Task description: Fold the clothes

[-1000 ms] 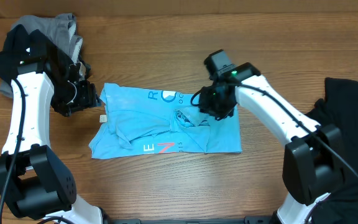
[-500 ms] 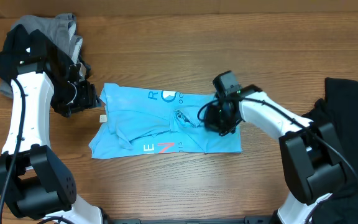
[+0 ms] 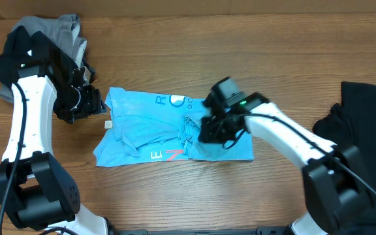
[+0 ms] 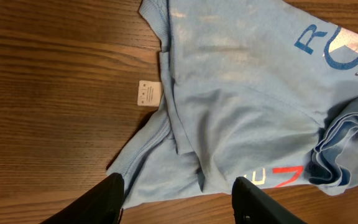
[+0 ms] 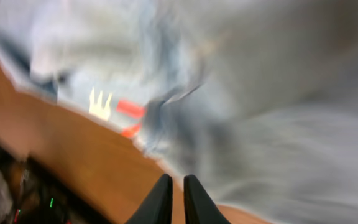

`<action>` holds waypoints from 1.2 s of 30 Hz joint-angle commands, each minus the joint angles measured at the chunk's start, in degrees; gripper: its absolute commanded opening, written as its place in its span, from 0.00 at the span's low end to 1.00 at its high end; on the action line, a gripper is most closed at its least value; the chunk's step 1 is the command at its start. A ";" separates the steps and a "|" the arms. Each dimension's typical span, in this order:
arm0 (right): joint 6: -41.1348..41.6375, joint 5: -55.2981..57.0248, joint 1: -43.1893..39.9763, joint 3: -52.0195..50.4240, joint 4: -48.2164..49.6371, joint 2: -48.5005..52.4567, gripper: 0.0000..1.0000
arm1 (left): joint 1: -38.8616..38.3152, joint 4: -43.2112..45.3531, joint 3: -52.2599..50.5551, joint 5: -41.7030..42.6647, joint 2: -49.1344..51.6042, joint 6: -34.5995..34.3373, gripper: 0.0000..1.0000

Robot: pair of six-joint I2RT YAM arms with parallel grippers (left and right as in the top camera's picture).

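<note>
The light blue T-shirt (image 3: 142, 127) lies spread near the middle of the desk (image 3: 175, 52), partly folded, with its edges roughly squared. Blue and white lettering (image 3: 175, 101) shows near its far edge and a red and white print (image 3: 168, 155) near its near edge. Toward its centre the cloth is gathered into a small bunch of wrinkles (image 3: 188, 127). A small white tag (image 3: 108, 123) sticks out at the left edge and lies flat on the wood.

The right gripper (image 3: 206, 130) is low over the shirt, just beside that bunch. In the right wrist view, which is badly blurred, its two fingers (image 5: 165, 193) stand almost together over the blue cloth (image 5: 260, 93). Whether a fold is pinched between them cannot be told.

The left gripper (image 3: 95, 103) hangs just off the shirt's left edge, near the tag. In the left wrist view its fingers (image 4: 114, 199) stand well apart with nothing between them, above the shirt's lower left corner (image 4: 160, 180) and the bare desk (image 4: 42, 74).

A grey T-shirt (image 3: 64, 29) lies crumpled at the far left corner, behind the left arm. A black T-shirt (image 3: 364, 130) lies at the right edge, well apart from the blue one.
</note>
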 commanded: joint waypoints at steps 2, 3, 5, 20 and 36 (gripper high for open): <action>2.91 6.93 -5.16 0.87 -0.66 -1.92 0.10 | 0.11 -0.09 1.38 0.52 -0.90 0.26 0.59; 3.52 7.02 -5.77 0.48 -0.46 -1.51 0.08 | 0.09 -0.09 1.38 0.52 -0.90 0.26 0.59; 5.38 8.63 -6.16 -0.17 -0.04 -0.22 0.07 | 0.09 -0.07 1.38 0.57 -0.90 0.26 0.59; 11.74 -6.67 -4.22 -3.91 39.30 6.62 0.04 | 0.09 0.79 1.36 0.33 -0.90 0.31 0.65; -2.64 -6.69 -14.49 3.08 10.54 -0.83 0.09 | 0.09 12.87 -9.18 0.87 -0.81 0.20 0.95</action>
